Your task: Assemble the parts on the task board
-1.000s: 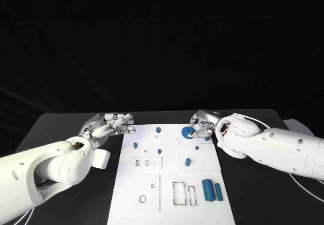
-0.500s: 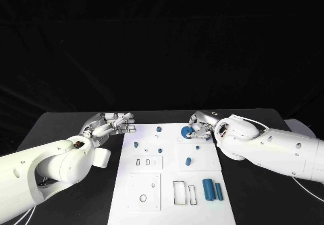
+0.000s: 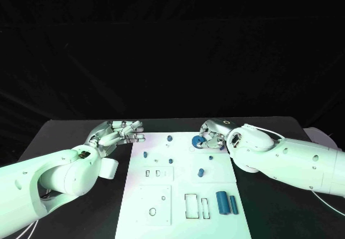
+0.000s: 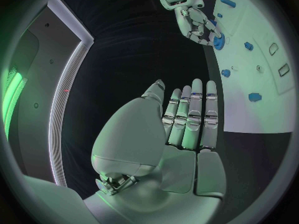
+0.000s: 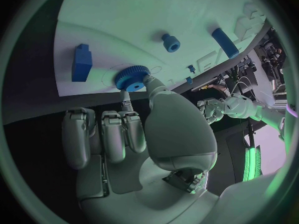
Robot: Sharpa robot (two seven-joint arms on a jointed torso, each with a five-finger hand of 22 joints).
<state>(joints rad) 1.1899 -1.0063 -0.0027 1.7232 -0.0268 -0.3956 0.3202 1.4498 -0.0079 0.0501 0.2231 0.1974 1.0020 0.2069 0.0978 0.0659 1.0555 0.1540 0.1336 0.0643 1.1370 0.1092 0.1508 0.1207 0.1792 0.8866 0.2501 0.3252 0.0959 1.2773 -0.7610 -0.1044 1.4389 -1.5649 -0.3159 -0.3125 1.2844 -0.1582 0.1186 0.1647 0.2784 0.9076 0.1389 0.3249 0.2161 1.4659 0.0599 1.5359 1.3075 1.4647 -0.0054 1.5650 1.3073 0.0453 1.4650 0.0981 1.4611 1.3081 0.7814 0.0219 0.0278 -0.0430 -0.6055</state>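
The white task board [image 3: 183, 186] lies in the middle of the black table. My right hand [image 3: 211, 133] is at the board's far right part and pinches a blue gear [image 3: 195, 142] between thumb and a finger. In the right wrist view the gear [image 5: 132, 78] lies flat against the board [image 5: 124, 20], with a fingertip [image 5: 148, 79] at its rim. My left hand [image 3: 118, 132] hovers beside the board's far left corner, its fingers [image 4: 190, 117] straight and side by side, holding nothing. The left wrist view shows the right hand [image 4: 194, 22] with the gear [image 4: 218, 41].
Two blue cylinders [image 3: 221, 201] [image 3: 233, 204] lie at the board's near right beside rectangular slots [image 3: 194, 205]. A blue peg [image 3: 200, 173] and small blue pieces [image 3: 144, 154] [image 3: 169, 138] stand mid-board. A blue block [image 5: 81, 62] sits near the gear. Black table surrounds the board.
The right hand has shifted slightly to the left with the gear still pinched. The left hand has barely moved.
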